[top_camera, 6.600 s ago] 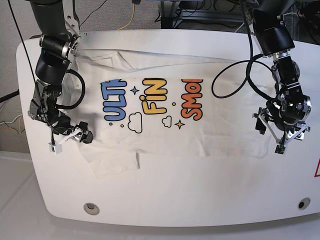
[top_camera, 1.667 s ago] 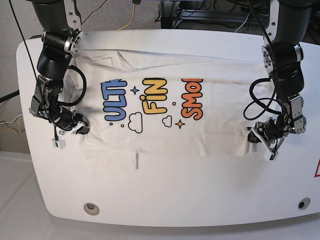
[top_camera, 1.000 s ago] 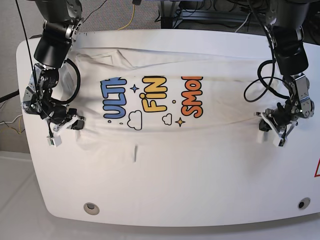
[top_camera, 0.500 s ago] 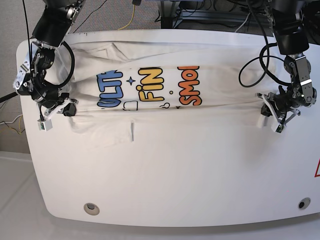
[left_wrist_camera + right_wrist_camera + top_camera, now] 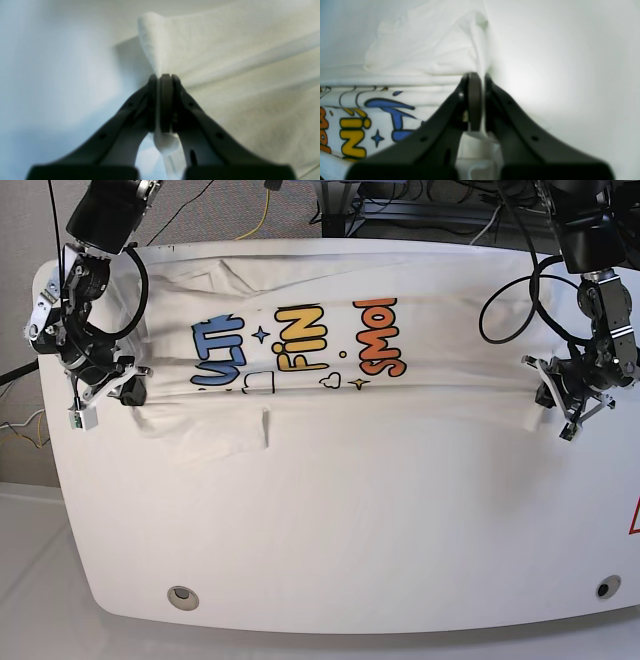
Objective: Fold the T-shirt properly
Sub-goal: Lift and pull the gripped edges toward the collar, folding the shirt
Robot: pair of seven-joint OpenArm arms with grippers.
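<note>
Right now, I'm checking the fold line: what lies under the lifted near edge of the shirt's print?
The T-shirt doubles over itself there, so more white shirt fabric lies beneath, on the tabletop. The fold partly hides the small clouds below the letters, and how far it tucks under is hidden.

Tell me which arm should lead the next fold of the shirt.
Neither clearly: it looks like a two-arm move. The left tool and right tool are each shut on an edge of the shirt, at matching height on opposite sides. I'd carry both toward the far edge together.
</note>
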